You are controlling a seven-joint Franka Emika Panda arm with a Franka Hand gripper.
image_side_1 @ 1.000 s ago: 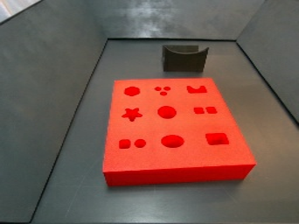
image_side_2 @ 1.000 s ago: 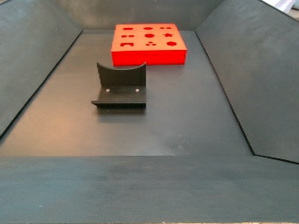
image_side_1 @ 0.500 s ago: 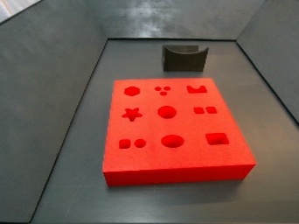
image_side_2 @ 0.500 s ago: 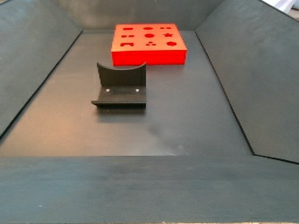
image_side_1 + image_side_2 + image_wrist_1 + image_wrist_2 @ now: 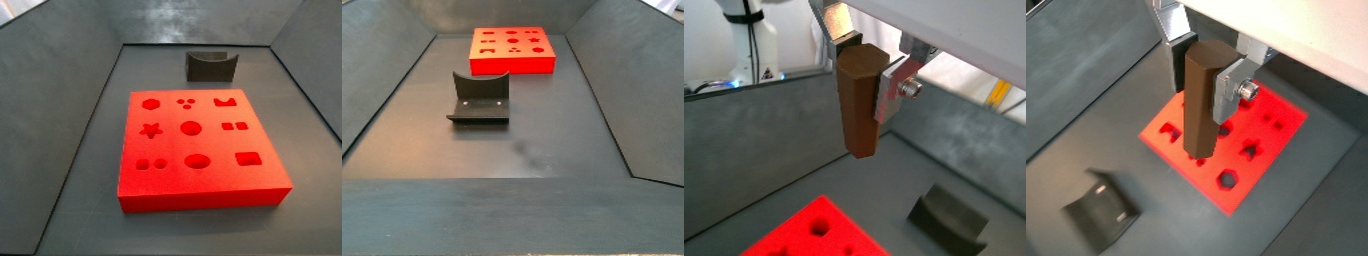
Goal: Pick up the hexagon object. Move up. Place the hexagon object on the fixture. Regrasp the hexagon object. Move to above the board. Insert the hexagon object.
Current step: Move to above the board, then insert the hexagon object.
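High above the board (image 5: pixel 1227 140) and fixture (image 5: pixel 1100 205), centre frame in both wrist views, the gripper (image 5: pixel 1208 70) clamps the upright brown hexagon (image 5: pixel 1201 100) by its top.

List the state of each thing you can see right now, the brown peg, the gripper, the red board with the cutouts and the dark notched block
Reddish-brown hexagon peg: clamped between the fingers, hanging upright, in the air.
Silver two-finger gripper: shut on the peg, high above the board; out of both side views.
Bright red board: flat on the floor, recesses empty.
Dark notched fixture: standing on the floor, notch empty.
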